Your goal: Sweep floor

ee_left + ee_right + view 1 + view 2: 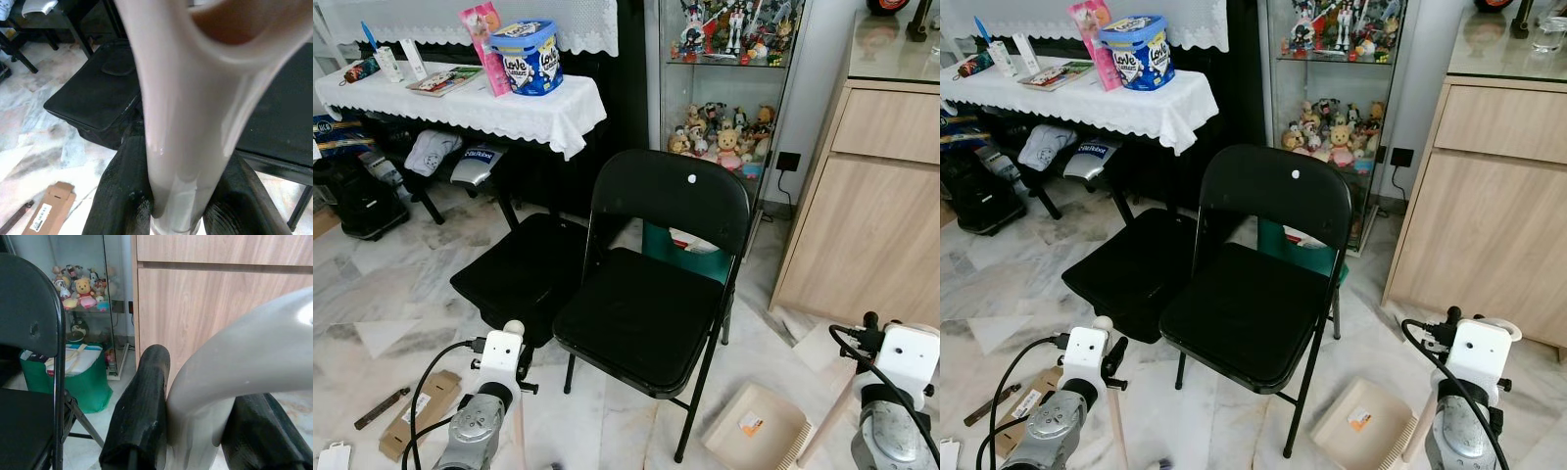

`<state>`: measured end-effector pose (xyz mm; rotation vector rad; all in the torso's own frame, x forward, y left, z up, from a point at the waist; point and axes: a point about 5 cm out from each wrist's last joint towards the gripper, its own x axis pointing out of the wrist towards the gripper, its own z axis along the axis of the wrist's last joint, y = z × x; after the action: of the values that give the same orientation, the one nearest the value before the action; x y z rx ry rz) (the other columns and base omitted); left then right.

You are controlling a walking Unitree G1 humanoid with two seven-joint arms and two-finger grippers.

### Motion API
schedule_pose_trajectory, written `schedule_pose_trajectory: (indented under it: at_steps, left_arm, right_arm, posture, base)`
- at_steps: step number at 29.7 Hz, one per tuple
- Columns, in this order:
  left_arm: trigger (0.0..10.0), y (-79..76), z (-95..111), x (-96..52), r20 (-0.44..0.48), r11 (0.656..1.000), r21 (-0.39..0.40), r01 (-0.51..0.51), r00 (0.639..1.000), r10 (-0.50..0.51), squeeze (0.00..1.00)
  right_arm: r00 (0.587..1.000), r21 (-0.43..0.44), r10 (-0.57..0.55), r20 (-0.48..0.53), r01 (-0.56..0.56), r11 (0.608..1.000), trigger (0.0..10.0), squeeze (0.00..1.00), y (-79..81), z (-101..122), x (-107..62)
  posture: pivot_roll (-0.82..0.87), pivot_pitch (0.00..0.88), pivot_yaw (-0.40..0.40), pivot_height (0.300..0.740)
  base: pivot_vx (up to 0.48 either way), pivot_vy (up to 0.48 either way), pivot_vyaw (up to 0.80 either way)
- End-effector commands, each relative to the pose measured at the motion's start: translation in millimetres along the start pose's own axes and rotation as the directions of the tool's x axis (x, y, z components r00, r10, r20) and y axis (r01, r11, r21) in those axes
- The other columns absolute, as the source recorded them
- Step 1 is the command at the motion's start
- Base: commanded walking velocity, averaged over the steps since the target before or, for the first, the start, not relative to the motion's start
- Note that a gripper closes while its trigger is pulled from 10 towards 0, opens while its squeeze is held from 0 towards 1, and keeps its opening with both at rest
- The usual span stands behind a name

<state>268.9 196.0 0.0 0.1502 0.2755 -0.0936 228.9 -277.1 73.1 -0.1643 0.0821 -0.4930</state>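
Floor (pixel 391 313): pale marble tiles, veined grey; a flattened cardboard box (pixel 419 411) near the left arm.
Background: table (pixel 460 108) under a white lace cloth carrying a blue tub (pixel 527 57); glass cabinet (pixel 724 88) of soft toys; light wood cupboard (pixel 871 206) on the right.
Chair (pixel 656 294): black, folding, in the middle of the scene; a green bag (pixel 680 257) behind it; a black bag on the floor just beside it on the left.
Left gripper (pixel 178 215): low at the left; fingers (pixel 122 196) clamped on either side of a pale broom handle (pixel 181 122).
Right gripper (pixel 195 431): low at the right; fingers (pixel 142 406) closed against the curved cream handle of the dustpan (pixel 754 426).
Dustpan: beige tray lying on the floor right of the chair's legs, near the cupboard.
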Motion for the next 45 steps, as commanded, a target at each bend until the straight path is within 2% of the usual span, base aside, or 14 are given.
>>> schedule_pose_trajectory:
  at_steps: [1, 20, 31, 36, 45]
  left_arm:
    - [10.0, 4.9, 1, -0.3, 0.007, 1.0, 0.02, -0.003, 1.0, 0.003, 0.0]
    - [10.0, 6.5, 4, 0.5, 0.018, 1.0, 0.015, -0.004, 1.0, 0.004, 0.0]
    - [10.0, 8.1, 5, 1.7, 0.019, 1.0, 0.01, -0.011, 1.0, 0.011, 0.0]
    - [10.0, 11.1, 7, 2.9, 0.02, 1.0, -0.006, -0.03, 0.999, 0.03, 0.0]
    - [10.0, 11.5, 8, 3.5, 0.021, 1.0, -0.004, -0.03, 0.999, 0.03, 0.0]
  right_arm:
    - [0.999, 0.013, 0.01, 0.034, -0.011, 1.0, 10.0, 0.0, 4.9, 8, 2.5]
    - [0.999, 0.016, 0.0, 0.032, 0.0, 1.0, 10.0, 0.0, 4.0, 8, 2.1]
    - [0.999, 0.02, 0.014, 0.032, -0.015, 1.0, 10.0, 0.0, 6.1, 8, 1.4]
    - [0.998, 0.02, 0.05, 0.031, -0.051, 0.999, 10.0, 0.0, 15.0, 8, -0.4]
    - [0.997, 0.032, 0.066, 0.03, -0.067, 0.997, 10.0, 0.0, 21.2, 8, -2.7]
  posture:
    - [-0.16, 0.0, 0.139, 0.74]
    - [-0.16, 0.0, 0.143, 0.74]
    - [-0.15, 0.0, 0.143, 0.74]
    - [-0.15, 0.0, 0.144, 0.74]
    - [-0.15, 0.0, 0.145, 0.74]
  base:
    - [-0.24, 0.0, 0.0]
    - [-0.286, 0.0, 0.0]
    - [0.0, 0.0, 0.0]
    - [0.0, 0.0, 0.69]
    - [0.0, 0.0, 0.8]
